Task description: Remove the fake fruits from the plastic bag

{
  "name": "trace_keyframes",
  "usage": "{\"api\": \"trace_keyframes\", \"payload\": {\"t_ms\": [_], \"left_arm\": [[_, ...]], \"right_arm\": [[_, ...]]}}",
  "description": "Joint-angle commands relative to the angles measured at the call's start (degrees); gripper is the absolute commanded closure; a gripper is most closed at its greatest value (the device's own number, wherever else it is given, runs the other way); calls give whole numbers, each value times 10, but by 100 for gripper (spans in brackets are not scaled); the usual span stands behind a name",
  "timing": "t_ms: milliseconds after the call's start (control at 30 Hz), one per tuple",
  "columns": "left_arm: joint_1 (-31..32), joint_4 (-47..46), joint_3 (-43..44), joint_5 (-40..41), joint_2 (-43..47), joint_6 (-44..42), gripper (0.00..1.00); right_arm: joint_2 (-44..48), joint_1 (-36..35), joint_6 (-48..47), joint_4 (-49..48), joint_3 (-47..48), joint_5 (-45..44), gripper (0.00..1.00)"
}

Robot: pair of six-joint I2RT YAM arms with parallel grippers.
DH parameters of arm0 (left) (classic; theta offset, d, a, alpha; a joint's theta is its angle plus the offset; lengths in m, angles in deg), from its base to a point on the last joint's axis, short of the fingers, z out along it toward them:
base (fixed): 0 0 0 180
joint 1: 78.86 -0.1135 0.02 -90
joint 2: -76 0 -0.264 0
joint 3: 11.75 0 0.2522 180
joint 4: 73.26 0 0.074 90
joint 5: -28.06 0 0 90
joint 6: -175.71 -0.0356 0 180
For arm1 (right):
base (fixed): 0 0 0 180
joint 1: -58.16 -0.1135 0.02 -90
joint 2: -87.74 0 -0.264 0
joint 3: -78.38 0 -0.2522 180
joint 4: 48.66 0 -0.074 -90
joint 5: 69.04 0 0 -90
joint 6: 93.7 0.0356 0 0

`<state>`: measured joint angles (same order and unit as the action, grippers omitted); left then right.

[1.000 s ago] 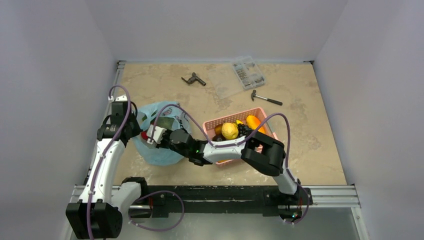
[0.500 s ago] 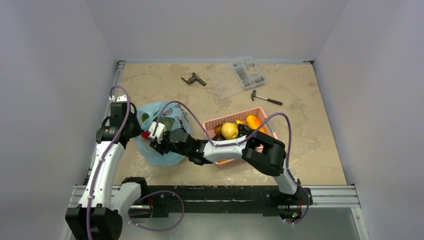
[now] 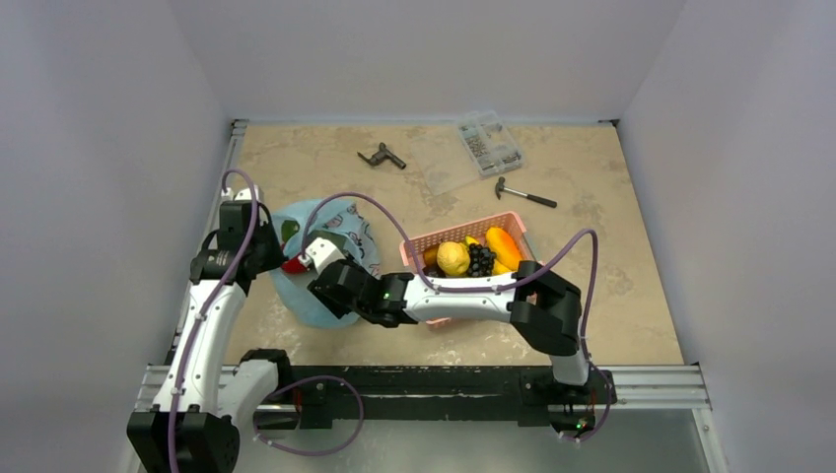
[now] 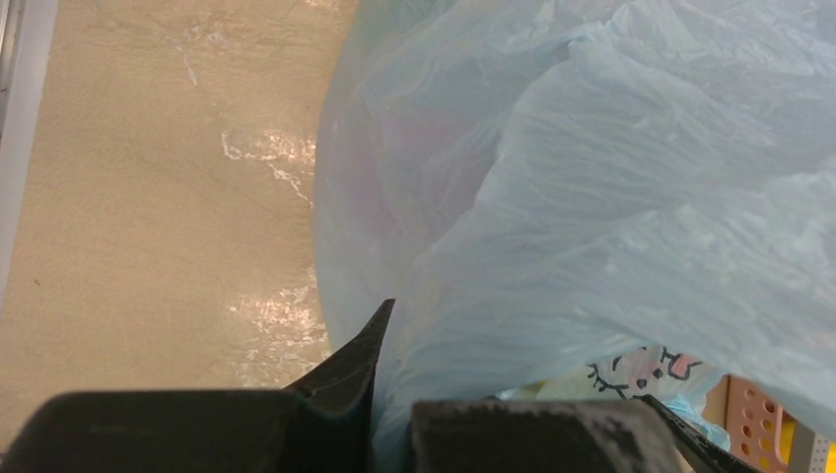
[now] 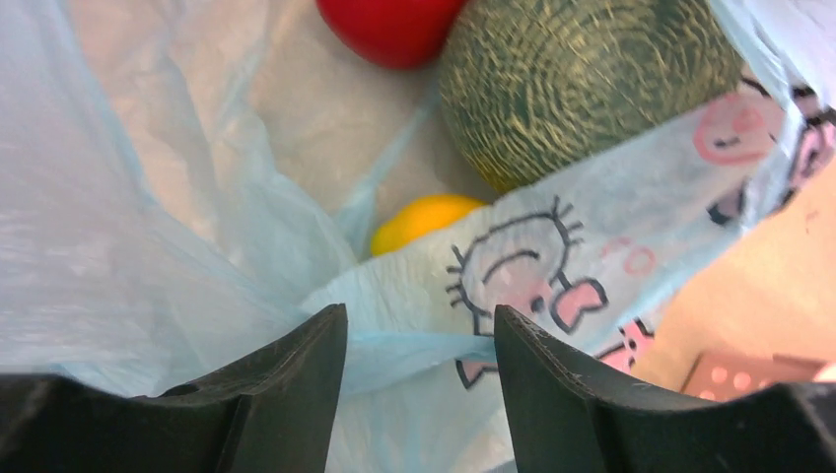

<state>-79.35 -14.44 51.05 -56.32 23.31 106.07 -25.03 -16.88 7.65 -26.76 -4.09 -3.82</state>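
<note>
1. Beige marbled desk between plain grey walls; the plastic bag lies toward its 9 o'clock side, at 9 o'clock of the pink basket
2. The left gripper sits at the bag's 9 o'clock flank. Its fingers look closed on a bunch of the pale blue film, which runs down into the narrow slit between them, so it seems to be holding the mouth up
3. The right gripper has its fingers spread and grips nothing. The bag's printed rim drapes across the gap between them
4. Seen from the right wrist, the fruits lie inside the bag, straight ahead and beyond that rim. The red tomato is at 12 o'clock and the melon just beside it at 1 o'clock. A yellow fruit is nearest, half hidden behind the rim
5. The right arm is plainly the nearer one, and its reach would go forward over the rim toward 12 o'clock
6. Both fruits are round, with no long axis to line up on. The tomato looks the easier fit, while the melon seems broader than the present finger gap
7. Likely snag: the loose rim may get caught in the fingers along with the fruit
</note>
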Motion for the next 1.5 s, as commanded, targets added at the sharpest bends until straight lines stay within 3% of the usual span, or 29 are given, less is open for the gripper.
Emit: {"api": "trace_keyframes", "payload": {"t_ms": [0, 100, 200, 400, 500, 600, 700, 900, 1033, 1167, 1233, 1467], "left_arm": [[5, -15, 8, -22, 7, -4, 100], [5, -17, 1, -66, -8, 7, 100], [5, 10, -3, -90, -35, 42, 100], [5, 2, -33, -75, -44, 54, 100], [5, -1, -39, -59, -54, 53, 100], [5, -8, -40, -59, -65, 52, 100], [10, -7, -38, -68, -69, 51, 100], [25, -8, -37, -71, -60, 52, 100], [26, -7, -36, -72, -58, 51, 100], [26, -7, -35, -76, -59, 51, 100], [26, -6, -34, -76, -59, 51, 100], [27, -4, -33, -73, -63, 50, 100]], "right_arm": [[24, 2, 74, 73, -21, -36, 46], [28, 2, 97, 53, -60, -39, 47], [37, 3, 111, -27, -126, -28, 48], [41, 4, 119, -202, -232, -8, 63], [18, 5, 108, -243, -244, -11, 67], [22, 8, 104, -228, -235, -15, 76], [73, 8, 98, -203, -246, -19, 77], [173, 8, 81, -112, -226, 1, 60], [207, 8, 72, -106, -203, 31, 51], [169, 8, 49, -97, -141, 54, 50], [135, 7, 46, -84, -99, 72, 55], [36, 9, 51, -8, 18, 35, 59]]}}
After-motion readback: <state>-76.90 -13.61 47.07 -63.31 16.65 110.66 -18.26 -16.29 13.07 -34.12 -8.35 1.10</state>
